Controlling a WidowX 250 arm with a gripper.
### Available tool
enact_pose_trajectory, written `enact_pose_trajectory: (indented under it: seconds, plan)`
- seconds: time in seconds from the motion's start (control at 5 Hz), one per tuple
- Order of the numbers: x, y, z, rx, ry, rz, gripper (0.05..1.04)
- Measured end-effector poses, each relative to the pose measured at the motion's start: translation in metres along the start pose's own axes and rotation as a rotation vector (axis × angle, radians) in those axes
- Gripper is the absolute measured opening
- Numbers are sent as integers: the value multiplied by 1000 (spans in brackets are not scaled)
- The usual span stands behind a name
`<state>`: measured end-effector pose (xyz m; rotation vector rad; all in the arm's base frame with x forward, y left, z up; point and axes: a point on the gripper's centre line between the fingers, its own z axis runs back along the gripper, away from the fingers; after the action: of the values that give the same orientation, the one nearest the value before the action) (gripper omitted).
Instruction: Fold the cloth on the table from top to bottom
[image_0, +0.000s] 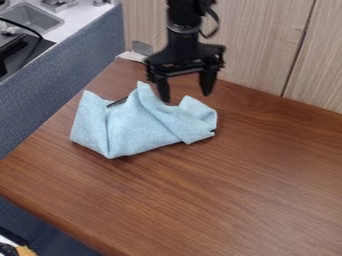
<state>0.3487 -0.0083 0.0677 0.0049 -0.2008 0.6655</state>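
On the wooden counter (234, 180), the rumpled blue cloth (137, 130) lies upper left, the gripper (186, 97) by its upper edge with jaws spread, presumably to pinch fabric for folding.

So the black arm (183, 32) is hanging pretty much straight down from the top edge of the camera view, just a touch right of the middle, with a dark cable loop (216, 24) kinda bowing out on its view-right side. Down at the end, the gripper (186, 96) is sitting wide open, and its two black fingers (208, 83) are pointing downward with a good gap between them. The whole thing's tilting slightly too, so the view-left fingertip is ending up a bit lower in the view.
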Motion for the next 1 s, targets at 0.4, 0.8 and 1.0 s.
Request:
enact_pose_trajectory:
  seconds: [0.4, 0.8, 1.0]
  plan:
    - [-6, -26, -39, 71, 3, -39, 1001]
    - [-7, -30, -55, 55, 13, -49, 675]
    - [-5, -29, -55, 61, -1, -45, 383]
